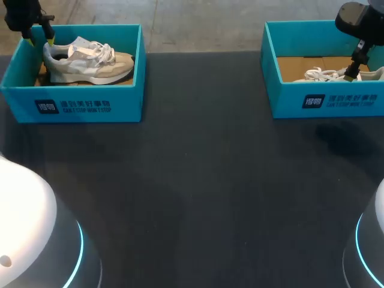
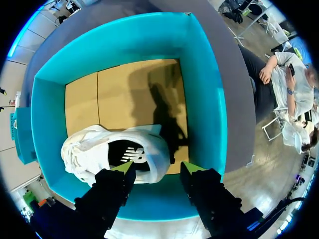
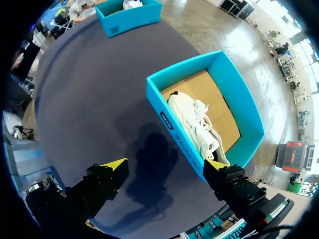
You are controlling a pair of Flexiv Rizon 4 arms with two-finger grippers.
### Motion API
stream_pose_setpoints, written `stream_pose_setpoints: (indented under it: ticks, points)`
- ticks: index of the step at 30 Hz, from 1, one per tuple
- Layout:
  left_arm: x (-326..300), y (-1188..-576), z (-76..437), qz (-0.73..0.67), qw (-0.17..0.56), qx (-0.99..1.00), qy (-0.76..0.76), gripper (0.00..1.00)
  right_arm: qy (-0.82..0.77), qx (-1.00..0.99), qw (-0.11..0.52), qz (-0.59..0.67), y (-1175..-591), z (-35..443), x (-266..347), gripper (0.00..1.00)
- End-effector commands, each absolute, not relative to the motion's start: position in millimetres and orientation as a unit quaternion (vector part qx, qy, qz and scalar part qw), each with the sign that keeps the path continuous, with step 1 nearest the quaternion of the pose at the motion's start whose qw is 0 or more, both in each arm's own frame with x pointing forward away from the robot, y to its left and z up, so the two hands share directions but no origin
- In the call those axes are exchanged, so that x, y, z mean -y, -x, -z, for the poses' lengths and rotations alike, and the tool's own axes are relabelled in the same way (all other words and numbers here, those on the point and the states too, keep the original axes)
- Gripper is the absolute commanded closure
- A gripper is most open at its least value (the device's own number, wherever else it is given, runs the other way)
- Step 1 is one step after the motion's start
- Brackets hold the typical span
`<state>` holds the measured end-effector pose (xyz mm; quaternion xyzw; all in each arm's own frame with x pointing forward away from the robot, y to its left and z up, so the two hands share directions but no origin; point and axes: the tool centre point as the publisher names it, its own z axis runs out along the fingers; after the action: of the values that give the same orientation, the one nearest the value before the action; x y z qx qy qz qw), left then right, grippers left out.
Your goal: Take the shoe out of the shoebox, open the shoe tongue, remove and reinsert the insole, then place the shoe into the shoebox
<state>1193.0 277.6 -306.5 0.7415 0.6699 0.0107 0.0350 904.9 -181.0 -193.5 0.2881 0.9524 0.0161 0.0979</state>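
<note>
A grey-and-white shoe (image 1: 90, 63) sits upright in the left teal shoebox (image 1: 90, 102). My left gripper (image 1: 39, 42) is down at its heel. In the left wrist view the shoe (image 2: 94, 149) is under the left gripper (image 2: 158, 167). One yellow tip is over the shoe's mouth and the other is outside the heel, with a gap showing, so the gripper is open. A white shoe (image 1: 327, 74) lies in the right shoebox (image 1: 327, 99). My right gripper (image 1: 354, 69) hangs above it. From its wrist, the right gripper (image 3: 166, 164) stands open and empty, with that box (image 3: 174, 119) and shoe (image 3: 194, 119) ahead.
The dark table (image 1: 198, 180) stretches between the two boxes and toward the front. The left box's teal walls (image 2: 204, 99) close in around my left fingers. The other box (image 3: 127, 15) shows far across the table in the right wrist view.
</note>
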Motion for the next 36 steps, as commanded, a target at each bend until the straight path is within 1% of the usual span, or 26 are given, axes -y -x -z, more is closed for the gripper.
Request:
stream_pose_setpoints:
  ticks: [1, 3, 4, 5, 7, 8, 12, 14, 16, 19, 22, 25, 26, 29, 31, 32, 35, 36]
  points:
    - [-281, -1211, 320, 0.01, 0.017, -0.668, -0.744, 0.43, -0.288, -0.952, 0.098, -0.016, -905, 194, 181, 0.0]
    - [-281, -1213, 324, 0.009, 0.012, -0.667, -0.745, 0.46, -0.288, -0.952, 0.098, -0.016, -905, 194, 181, 0.0]
    - [-282, -1214, 327, 0.006, 0.009, -0.668, -0.744, 0.45, -0.288, -0.952, 0.098, -0.016, -905, 194, 181, 0.0]
    - [-282, -1214, 329, 0.005, 0.006, -0.668, -0.744, 0.41, -0.288, -0.952, 0.098, -0.016, -905, 194, 181, 0.0]
    - [-282, -1214, 332, 0.005, 0.004, -0.666, -0.746, 0.38, -0.288, -0.952, 0.098, -0.016, -905, 194, 181, 0.0]
    - [-282, -1214, 333, 0.005, 0.003, -0.665, -0.747, 0.33, -0.288, -0.952, 0.098, -0.016, -905, 194, 181, 0.0]
    - [-283, -1213, 342, 0.009, -0.001, -0.658, -0.753, 0.24, -0.288, -0.952, 0.098, -0.016, -905, 194, 181, 0.0]
    - [-282, -1214, 347, 0.011, -0.004, -0.655, -0.755, 0.28, -0.288, -0.952, 0.098, -0.016, -905, 194, 181, 0.0]
    - [-283, -1214, 351, 0.012, -0.006, -0.655, -0.756, 0.3, -0.288, -0.952, 0.098, -0.016, -905, 194, 181, 0.0]
    - [-283, -1213, 354, 0.016, -0.01, -0.652, -0.758, 0.29, -0.288, -0.952, 0.098, -0.016, -905, 194, 181, 0.0]
    - [-283, -1211, 356, 0.021, -0.01, -0.651, -0.758, 0.27, -0.288, -0.952, 0.098, -0.016, -905, 194, 181, 0.0]
    - [-283, -1208, 361, 0.026, -0.009, -0.649, -0.76, 0.31, -0.288, -0.952, 0.098, -0.016, -905, 194, 181, 0.0]
    - [-283, -1208, 363, 0.028, -0.01, -0.648, -0.761, 0.3, -0.288, -0.952, 0.098, -0.016, -905, 194, 181, 0.0]
    - [-283, -1207, 369, 0.032, -0.013, -0.647, -0.762, 0.33, -0.288, -0.952, 0.098, -0.016, -905, 194, 181, 0.0]
    - [-284, -1206, 372, 0.033, -0.015, -0.645, -0.763, 0.35, -0.288, -0.952, 0.098, -0.016, -905, 194, 181, 0.0]
    - [-284, -1206, 374, 0.034, -0.017, -0.644, -0.764, 0.41, -0.288, -0.952, 0.098, -0.016, -905, 194, 181, 0.0]
    - [-284, -1205, 377, 0.033, -0.02, -0.644, -0.764, 0.51, -0.288, -0.952, 0.098, -0.016, -905, 194, 181, 0.0]
    - [-284, -1205, 379, 0.034, -0.021, -0.643, -0.765, 0.53, -0.288, -0.952, 0.098, -0.016, -905, 194, 181, 0.0]
